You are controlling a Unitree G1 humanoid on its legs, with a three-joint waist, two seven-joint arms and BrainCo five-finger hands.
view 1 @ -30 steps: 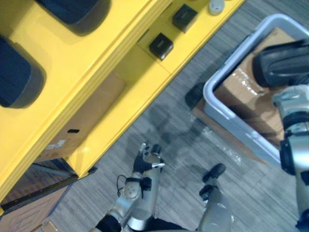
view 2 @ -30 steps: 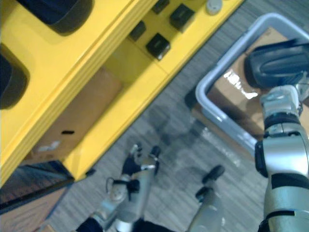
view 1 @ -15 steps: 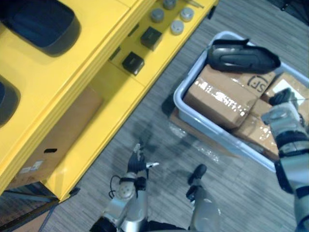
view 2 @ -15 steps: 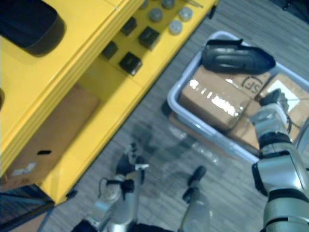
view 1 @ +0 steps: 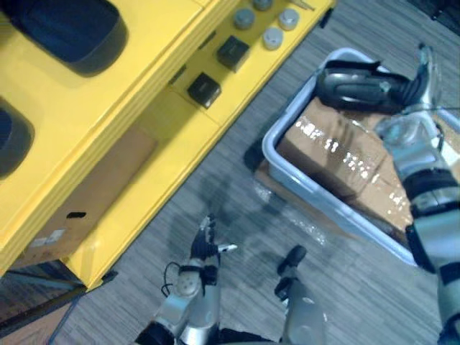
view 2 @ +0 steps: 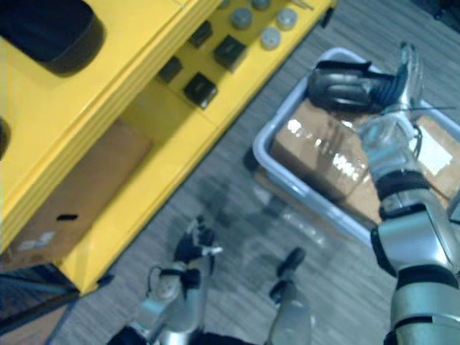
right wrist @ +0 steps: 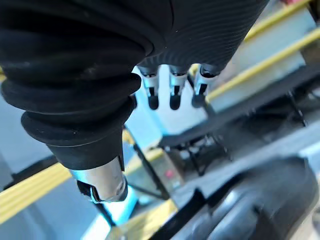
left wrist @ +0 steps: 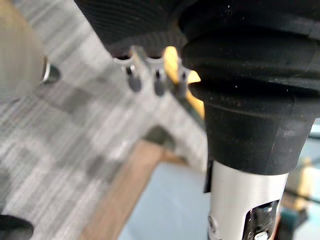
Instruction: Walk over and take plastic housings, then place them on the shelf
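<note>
A dark plastic housing [view 1: 352, 85] lies on the cardboard boxes [view 1: 338, 151] inside a grey bin [view 1: 287, 167] on the floor at the right. My right hand [view 1: 404, 128] is open at the housing's right end, its fingers [view 2: 410, 68] straight and pointing away from me; whether they touch it I cannot tell. In the right wrist view the straight fingers [right wrist: 171, 90] show above the housing's dark curve [right wrist: 260, 210]. Two more dark housings [view 1: 72, 29] [view 1: 11, 140] lie on top of the yellow shelf [view 1: 144, 86]. My left hand [view 1: 205, 241] hangs open low over the floor.
The yellow shelf's lower level holds small black boxes [view 1: 203, 88] and grey round parts [view 1: 273, 37]. A cardboard box [view 1: 93, 194] sits under the shelf. Grey carpet floor [view 1: 237, 187] lies between the shelf and the bin.
The whole view has shifted. My right hand rose from over the boxes to the housing's right end and its fingers straightened from curled. The left hand stays low.
</note>
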